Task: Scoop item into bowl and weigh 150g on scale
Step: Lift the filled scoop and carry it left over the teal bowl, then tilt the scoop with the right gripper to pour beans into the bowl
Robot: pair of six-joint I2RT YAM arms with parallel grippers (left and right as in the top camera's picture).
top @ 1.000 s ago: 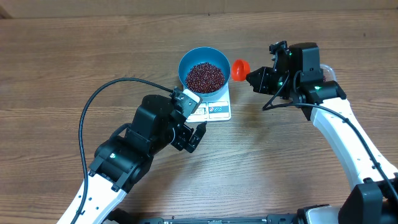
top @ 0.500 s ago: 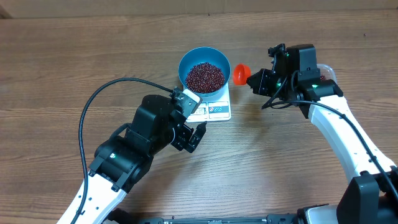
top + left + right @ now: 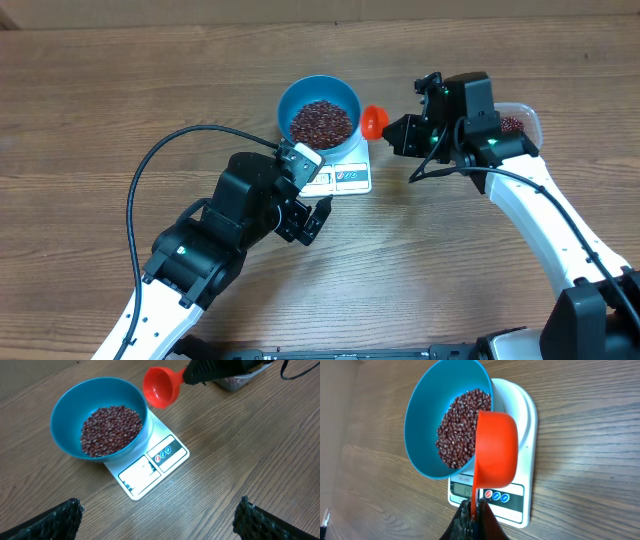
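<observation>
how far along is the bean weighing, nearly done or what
Done: the bowl sits on the scale with a heap of beans in it. In hand: the right pincer is shut on the orange scoop by its handle, the scoop looking empty by the bowl's rim; the left pincer is open, holding nothing. Left: checking the weight. The display is unreadable here, so more scoops may be needed.

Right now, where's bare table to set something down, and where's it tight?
Free: wood left of the bowl, beyond the cable; also the patch right of the scale. Crowded: between bowl and tub, where the right gripper holds the scoop; left arm fronts the scale.
</observation>
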